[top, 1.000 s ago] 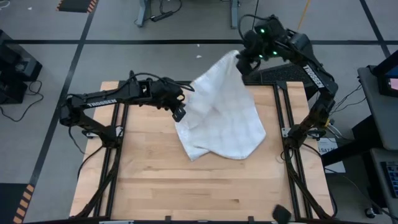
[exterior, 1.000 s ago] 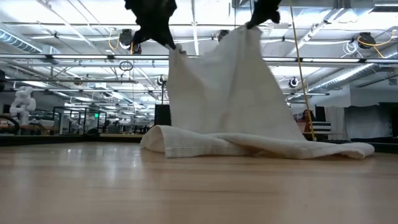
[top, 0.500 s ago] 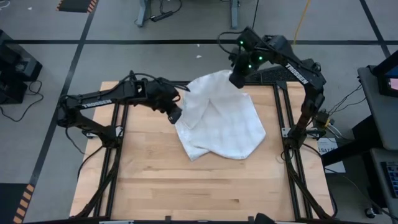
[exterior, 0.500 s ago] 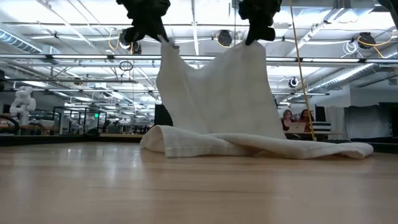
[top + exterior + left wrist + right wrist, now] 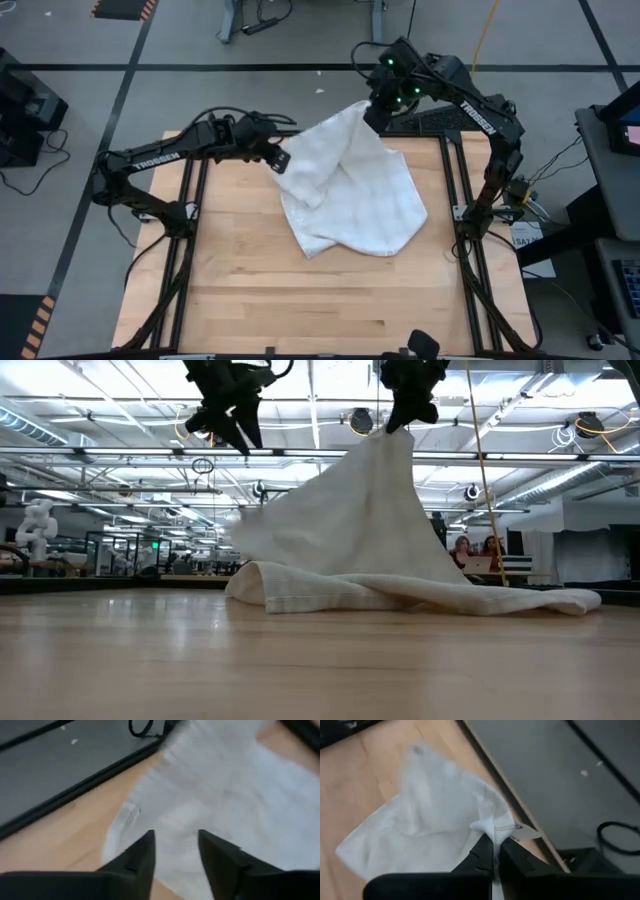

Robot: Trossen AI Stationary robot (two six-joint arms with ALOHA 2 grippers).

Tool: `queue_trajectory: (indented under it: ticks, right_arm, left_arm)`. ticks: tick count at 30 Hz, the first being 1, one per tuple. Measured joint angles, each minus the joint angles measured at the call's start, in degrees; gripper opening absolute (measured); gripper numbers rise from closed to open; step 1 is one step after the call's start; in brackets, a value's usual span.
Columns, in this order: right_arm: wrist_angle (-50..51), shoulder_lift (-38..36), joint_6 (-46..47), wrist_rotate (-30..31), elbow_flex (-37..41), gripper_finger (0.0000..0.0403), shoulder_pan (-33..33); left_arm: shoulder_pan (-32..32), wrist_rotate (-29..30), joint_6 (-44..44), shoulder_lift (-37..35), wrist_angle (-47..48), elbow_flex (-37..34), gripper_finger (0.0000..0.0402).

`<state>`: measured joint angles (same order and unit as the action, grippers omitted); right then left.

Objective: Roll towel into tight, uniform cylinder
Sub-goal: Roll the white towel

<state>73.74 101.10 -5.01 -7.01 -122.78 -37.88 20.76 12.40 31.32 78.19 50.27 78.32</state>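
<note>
The white towel lies bunched on the far half of the wooden table, and one corner is raised above it. My right gripper is over the table's far edge and shut on that raised corner. From there the cloth slopes down to the heap on the table. My left gripper hovers open beside the towel's left edge and touches nothing. In the left wrist view the towel is below my left gripper, which has nothing between its fingers. My right gripper pinches a corner of the towel between its two fingers, close to a small tag, coming from above and slanting down. The cloth hangs below the fingers in a slack slope, and its lower part rests on the table.
Dark frame rails run along the table's left and right sides. The near half of the wooden top is bare. Beyond the far edge is grey floor with cables.
My left gripper has opened, let go of its towel corner and drawn toward the table's far left. The freed corner has dropped, so the cloth now slopes down from the right gripper alone. My right gripper has come down and a little toward the left, still shut on its corner.
</note>
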Motion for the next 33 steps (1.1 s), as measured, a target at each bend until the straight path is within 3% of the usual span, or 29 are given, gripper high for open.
queue_trajectory:
  ticks: [3, 6, 12, 20, 27, 33]
  right_arm:
    - [-2.3, 0.0, -1.8, 0.0, 0.0, 0.0004, -0.3]
    - [-4.1, 0.0, -3.6, 0.0, 0.0, 0.0004, -0.7]
    - [-4.6, 0.0, -4.4, -0.4, 0.0, 0.0004, -1.2]
    - [-4.5, 0.0, -4.7, -0.6, 0.0, 0.0004, -1.2]
    - [-3.4, 0.0, -4.7, -0.6, 0.0, 0.0004, -1.7]
    - [-2.0, 0.0, -3.4, -0.5, 0.0, 0.0004, -1.9]
  left_arm:
    - [-1.3, -6.1, 3.2, 0.0, -3.4, 0.0, 0.0207]
    - [-5.7, -13.2, 3.3, 0.5, -5.8, 0.0, 0.0219]
    - [-17.5, -12.8, 5.2, 6.8, -6.1, 0.1, 0.0218]
    - [-28.1, -9.0, 10.8, 17.3, -8.0, 0.1, 0.0170]
    - [-29.1, -10.6, 5.1, 26.9, -15.6, 0.0, 0.0110]
    - [-28.5, -13.6, 0.7, 32.9, -16.8, 0.0, 0.0053]
